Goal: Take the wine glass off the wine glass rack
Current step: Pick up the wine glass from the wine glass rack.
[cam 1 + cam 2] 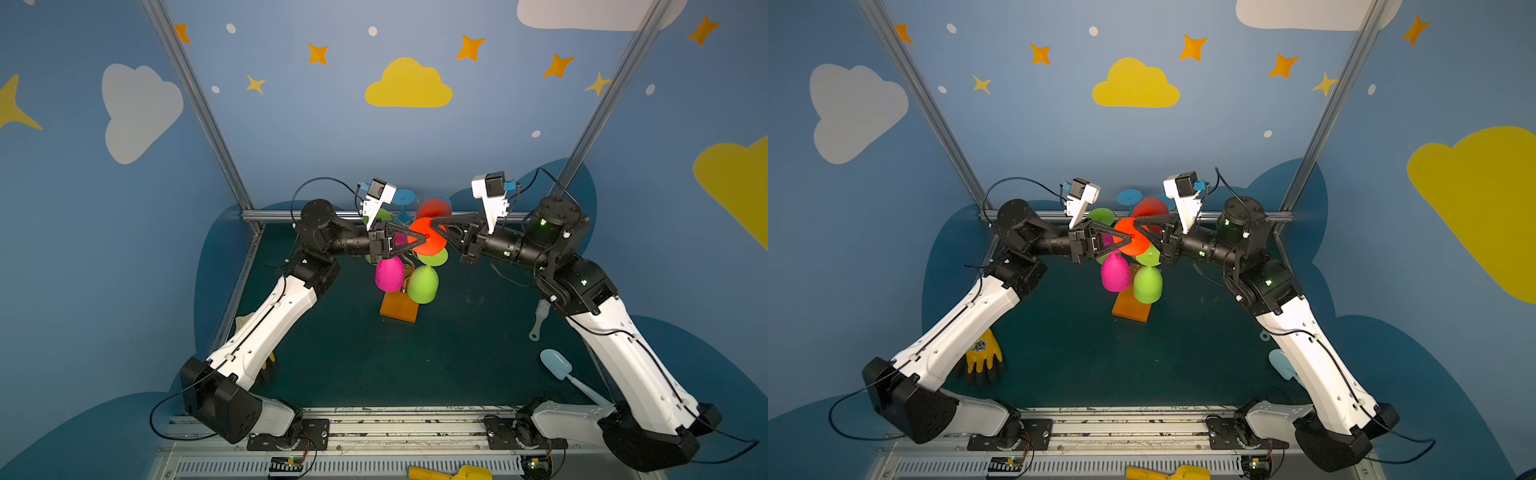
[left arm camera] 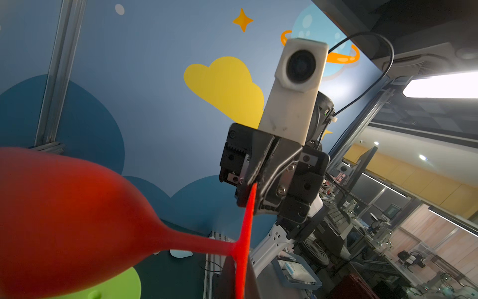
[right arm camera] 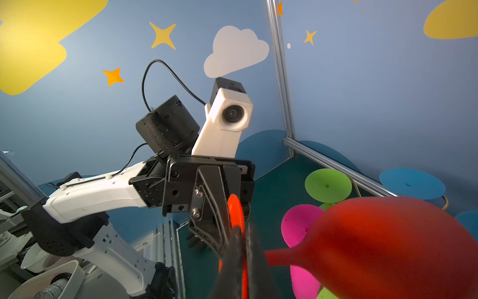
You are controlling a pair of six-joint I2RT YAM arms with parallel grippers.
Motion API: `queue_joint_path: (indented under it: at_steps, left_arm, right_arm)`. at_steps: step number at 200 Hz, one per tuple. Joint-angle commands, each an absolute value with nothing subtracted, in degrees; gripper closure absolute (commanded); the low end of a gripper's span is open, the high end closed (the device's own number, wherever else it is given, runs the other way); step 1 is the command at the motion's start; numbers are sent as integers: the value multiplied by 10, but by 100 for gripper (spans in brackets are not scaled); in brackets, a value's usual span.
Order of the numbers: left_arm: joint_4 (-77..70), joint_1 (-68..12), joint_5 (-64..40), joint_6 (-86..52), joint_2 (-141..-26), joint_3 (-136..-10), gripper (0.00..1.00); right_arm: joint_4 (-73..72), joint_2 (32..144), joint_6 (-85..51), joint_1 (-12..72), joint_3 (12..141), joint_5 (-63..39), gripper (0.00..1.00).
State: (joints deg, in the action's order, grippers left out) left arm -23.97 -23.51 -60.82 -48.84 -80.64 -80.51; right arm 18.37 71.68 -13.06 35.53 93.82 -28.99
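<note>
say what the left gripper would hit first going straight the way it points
the right gripper, most likely: it faces the left gripper tip to tip, both shut on the red glass at its foot.

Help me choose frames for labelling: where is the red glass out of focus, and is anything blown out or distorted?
Left wrist view: the red wine glass bowl is soft from closeness, and the ceiling light is blown out. Right wrist view: the bowl is blurred too. Both top views: the glass is sharp, but the frame posts splay from wide-angle distortion.

Wine glass rack [image 1: 398, 309] wire — mostly hidden behind glasses [image 1: 389, 274].
</note>
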Motion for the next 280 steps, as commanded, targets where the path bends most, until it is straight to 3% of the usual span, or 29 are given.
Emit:
queue_joint_path:
  at_steps: [1, 38, 103, 158, 280]
  left_arm:
    - [-333, -170, -603, -572, -778, -806, 97]
    - [-325, -170, -608, -573, -767, -806, 97]
    - [-333, -167, -645, -642, -784, -839, 97]
    - [-356, -168, -659, -694, -800, -853, 97]
    - [-368, -174, -647, -731, -810, -857, 97]
  right_arm:
    - [211, 668, -91, 324, 932, -219, 75]
    - [220, 658, -68, 304, 928, -230, 37]
    - [187, 624, 89, 298, 866, -230, 12]
    - [85, 610, 212, 305, 796, -288, 8]
    - [51, 735, 307, 329, 866, -312, 6]
